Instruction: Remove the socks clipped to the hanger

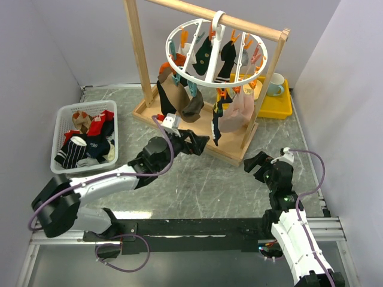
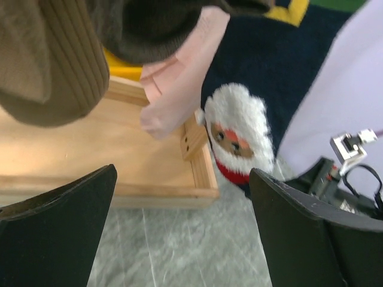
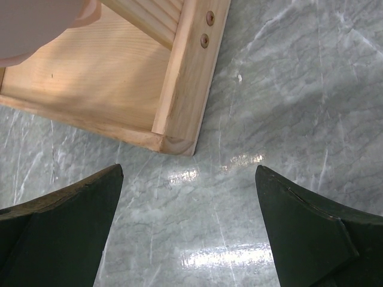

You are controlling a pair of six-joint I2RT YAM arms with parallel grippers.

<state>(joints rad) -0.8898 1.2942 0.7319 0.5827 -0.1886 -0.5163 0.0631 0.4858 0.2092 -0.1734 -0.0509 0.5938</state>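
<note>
My left gripper (image 1: 202, 144) is spread wide with nothing between its black fingers. It sits raised at the front edge of the wooden rack (image 1: 139, 54), I think so it can come at the hanging socks (image 1: 179, 98) from the side instead of fighting the clothespins (image 1: 222, 92) from above.

The hanger (image 1: 218, 24), a white spoked plastic ring, hooks over the rack's top bar. The socks dangle limp from its orange and teal pegs, all around the ring.

In the left wrist view, a ribbed brown sock (image 2: 54, 66) hangs at 10 o'clock and a smooth pale pink sock (image 2: 179, 78) at 12. A dark sock with a fluffy Santa face (image 2: 239, 137) is at 1 o'clock.

The right gripper (image 3: 188, 170) is also open and holds nothing. It hovers over the glossy marbled tabletop (image 3: 269, 89), just off the rack's screwed pine corner (image 3: 182, 78), probably parked clear.

The white mesh basket (image 1: 84, 107), at 9 o'clock of the left gripper, already holds socks.
</note>
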